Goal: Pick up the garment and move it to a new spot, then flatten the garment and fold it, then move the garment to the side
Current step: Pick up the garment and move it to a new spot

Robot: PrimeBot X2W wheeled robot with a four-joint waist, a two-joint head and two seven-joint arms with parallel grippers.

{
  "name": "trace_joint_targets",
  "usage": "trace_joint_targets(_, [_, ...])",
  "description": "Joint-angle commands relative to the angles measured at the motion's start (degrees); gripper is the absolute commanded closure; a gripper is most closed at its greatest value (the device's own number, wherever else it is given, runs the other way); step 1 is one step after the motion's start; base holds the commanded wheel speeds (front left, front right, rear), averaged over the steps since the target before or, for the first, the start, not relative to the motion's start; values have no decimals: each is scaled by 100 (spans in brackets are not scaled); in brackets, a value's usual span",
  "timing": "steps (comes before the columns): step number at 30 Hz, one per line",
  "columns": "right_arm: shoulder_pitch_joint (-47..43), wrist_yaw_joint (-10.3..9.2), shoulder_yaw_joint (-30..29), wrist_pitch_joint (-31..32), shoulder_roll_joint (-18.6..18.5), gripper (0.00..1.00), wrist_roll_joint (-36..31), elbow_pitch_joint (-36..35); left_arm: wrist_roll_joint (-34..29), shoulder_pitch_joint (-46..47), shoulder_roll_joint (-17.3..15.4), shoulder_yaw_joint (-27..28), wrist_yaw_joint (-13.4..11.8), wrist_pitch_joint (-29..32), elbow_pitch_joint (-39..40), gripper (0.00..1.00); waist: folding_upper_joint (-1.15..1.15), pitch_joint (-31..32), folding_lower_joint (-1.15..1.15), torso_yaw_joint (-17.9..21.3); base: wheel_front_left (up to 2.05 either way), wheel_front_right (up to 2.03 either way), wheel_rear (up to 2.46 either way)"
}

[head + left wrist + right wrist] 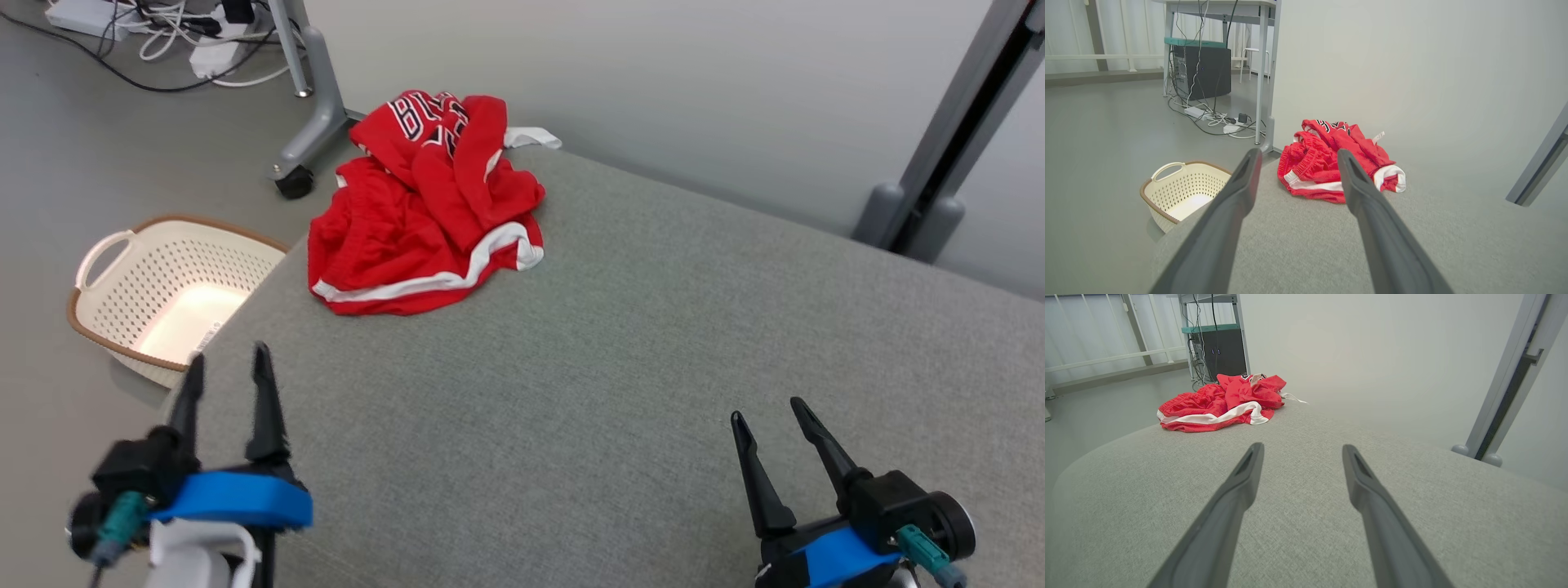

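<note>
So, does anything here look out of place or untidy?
The red sports garment lies crumpled in a heap near the far left corner of the grey cushioned surface, its white strip reaching the far edge. Cables also lie tangled on the floor by a table leg.

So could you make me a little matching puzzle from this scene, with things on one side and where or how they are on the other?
Things:
1. red garment
2. basket
3. left gripper
4. cables

Descriptions:
A. tangled on the floor by a table leg
B. open, at the near left of the grey surface
C. crumpled at the surface's far left corner
D. on the floor beside the surface's left edge

Pairs: 1-C, 2-D, 3-B, 4-A
</note>
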State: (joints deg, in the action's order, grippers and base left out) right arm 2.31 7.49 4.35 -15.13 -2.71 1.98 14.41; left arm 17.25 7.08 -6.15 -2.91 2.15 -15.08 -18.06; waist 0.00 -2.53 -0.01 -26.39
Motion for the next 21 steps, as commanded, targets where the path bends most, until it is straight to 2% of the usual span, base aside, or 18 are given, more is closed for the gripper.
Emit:
trace_joint_targets(1, [64, 1, -7, -4, -32, 0, -33, -11, 11, 160, -46, 15, 23, -15, 39, 0, 0, -28, 1, 4, 0, 0, 0])
trace_joint_targets(5, [249, 1, -59, -4, -31, 0, -269, -69, 55, 897, -485, 314, 30, 91, 247, 0, 0, -402, 1, 208, 0, 0, 0])
trace_joint_targets(8, [381, 1, -64, -4, -32, 0, -447, -91, 67, 1514, -819, 485, 11, 350, 98, 0, 0, -731, 1, 414, 0, 0, 0])
trace_joint_targets(15, [679, 1, -54, -4, -31, 0, -829, -148, 296, 2609, -1511, 554, 280, 1287, -1068, 0, 0, -1633, 1, 983, 0, 0, 0])
trace_joint_targets(21, [914, 0, -66, -2, -36, 0, -1054, -219, 592, 2980, -1742, 432, 451, 1950, -2151, 0, 0, -2315, 1, 1355, 0, 0, 0])
